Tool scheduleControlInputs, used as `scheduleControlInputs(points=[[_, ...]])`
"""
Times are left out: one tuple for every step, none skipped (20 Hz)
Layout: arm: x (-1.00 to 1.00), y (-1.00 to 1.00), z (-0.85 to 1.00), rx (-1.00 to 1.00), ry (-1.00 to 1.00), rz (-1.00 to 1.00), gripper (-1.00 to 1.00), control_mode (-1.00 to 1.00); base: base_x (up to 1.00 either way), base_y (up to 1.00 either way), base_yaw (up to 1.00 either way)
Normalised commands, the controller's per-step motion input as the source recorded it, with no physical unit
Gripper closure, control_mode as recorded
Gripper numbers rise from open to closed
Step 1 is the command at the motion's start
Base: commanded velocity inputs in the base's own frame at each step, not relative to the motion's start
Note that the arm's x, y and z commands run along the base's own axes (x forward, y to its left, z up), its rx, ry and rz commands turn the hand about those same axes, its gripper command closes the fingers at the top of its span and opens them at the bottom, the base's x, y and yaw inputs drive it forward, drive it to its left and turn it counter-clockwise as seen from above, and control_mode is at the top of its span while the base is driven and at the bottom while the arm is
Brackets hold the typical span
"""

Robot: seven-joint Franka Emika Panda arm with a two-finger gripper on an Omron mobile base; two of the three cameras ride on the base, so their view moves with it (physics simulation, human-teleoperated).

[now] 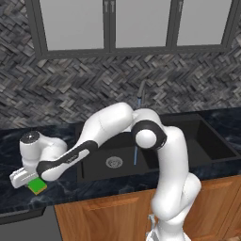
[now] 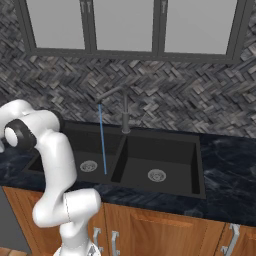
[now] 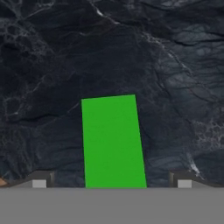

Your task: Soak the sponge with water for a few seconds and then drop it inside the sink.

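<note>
Even flat rendered light, no glare, slightly soft, coarse pixels

The sponge (image 1: 37, 186) is lying on the counter (image 1: 61, 188), left of the sink (image 1: 207, 141) and well apart from it — directly under the pincer (image 1: 28, 181). The water (image 2: 102, 140) is falling into the left basin, just beside the divider.
</note>
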Motion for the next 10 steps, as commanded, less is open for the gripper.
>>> scheduleControlInputs(points=[[0.00,0.00,-0.16,0.00,-0.01,0.00,-1.00,-1.00,0.00,0.00,0.00],[0.00,0.00,-0.14,0.00,-0.01,0.00,-1.00,-1.00,0.00,0.00,0.00],[0.02,0.00,-0.11,0.00,0.00,0.00,-1.00,-1.00,0.00,0.00,0.00],[0.04,0.00,-0.07,0.00,0.00,0.00,-1.00,-1.00,0.00,0.00,0.00],[0.05,0.00,-0.01,0.00,0.00,0.00,-1.00,-1.00,0.00,0.00,0.00],[0.05,0.03,0.00,0.00,0.00,0.00,-1.00,-1.00,0.00,0.00,0.00],[0.05,0.04,0.00,0.00,0.00,0.00,-1.00,-1.00,0.00,0.00,0.00],[0.04,0.06,0.00,0.00,0.00,0.00,-1.00,-1.00,0.00,0.00,0.00],[0.04,0.06,0.00,0.00,0.00,0.00,-1.00,-1.00,0.00,0.00,0.00],[0.04,0.04,0.00,0.00,0.00,0.00,-1.00,-1.00,0.00,0.00,0.00]])
